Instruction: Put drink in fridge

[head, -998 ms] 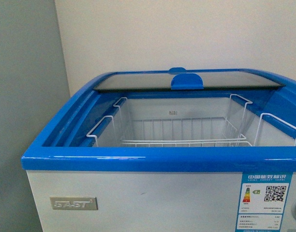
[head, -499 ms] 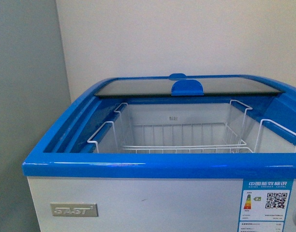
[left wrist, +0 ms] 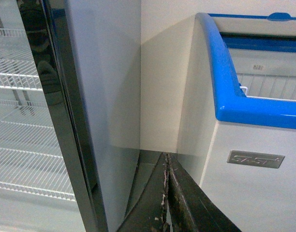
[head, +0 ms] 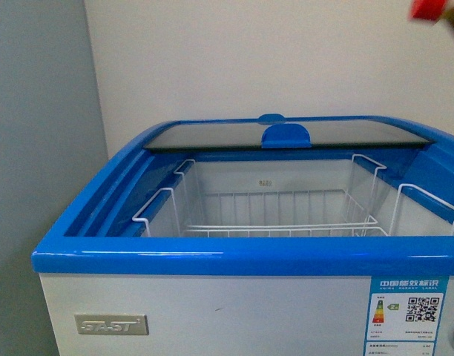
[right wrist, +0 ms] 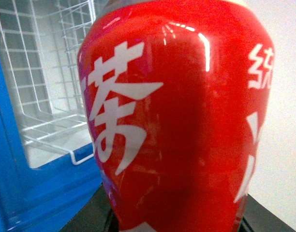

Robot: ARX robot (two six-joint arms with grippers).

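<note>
A grey metal nameplate [head: 110, 324] on the white front of the fridge [head: 249, 311] carries raised letters that seem to read "SAST", though the view is soft. At the front's right edge, a blue energy label [head: 409, 315] is headed "中国能效标识" above a QR code [head: 422, 302]; its smaller print is unreadable. The red drink [right wrist: 177, 121] bears large white Chinese characters: "茶" whole, "统" in part.

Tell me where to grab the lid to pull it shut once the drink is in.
Take the raised blue handle at the middle of the lid's front edge. It stands proud of the smooth curved glass, so probably come down from above the open fridge, catch the handle and pull forward.
</note>
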